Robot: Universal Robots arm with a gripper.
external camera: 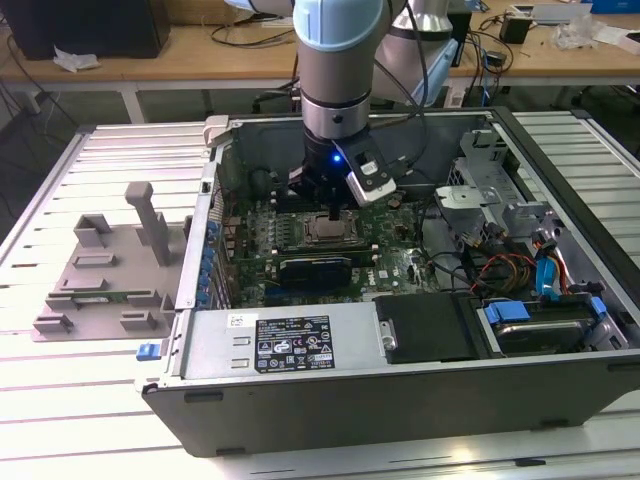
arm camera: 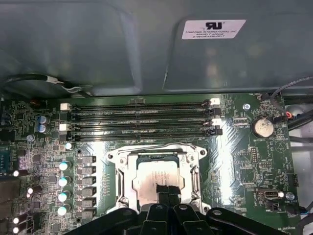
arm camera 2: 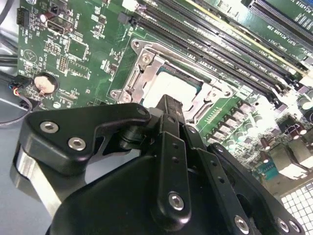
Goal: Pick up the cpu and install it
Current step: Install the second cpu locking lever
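The slatted white metal desk [external camera: 90, 440] carries a big grey steel computer case [external camera: 400, 400] lying open on its side, with a grey plastic fixture tray [external camera: 100, 280] on the desk toward the exterior view's left. Inside the case lies the green motherboard [external camera: 385, 262], and the silver-and-blue robot arm [external camera: 338, 60] reaches straight down into it.

The gripper [external camera: 332, 214] hangs over the square silver metal socket frame [arm camera: 120, 183] near the middle of the board. Its black fingers [arm camera 2: 171, 112] are drawn close together, tips down on or just over the cpu [arm camera: 151, 178], a small flat square chip with a silvery-white top that lies inside the socket frame. The tips do not pinch the chip; whether they touch it I cannot tell; only a narrow gap, if any, shows between them.

The first wrist view gives the chip from above, with the long black memory slots [arm camera: 142, 117] beyond the frame and a round silver coin battery [arm camera: 262, 128] off to the side. The second wrist view shows the gripper's black linkage up close, with the battery [arm camera 2: 44, 84] seen past it. The exterior view adds a long black rectangular card [external camera: 315, 268] beside the socket.
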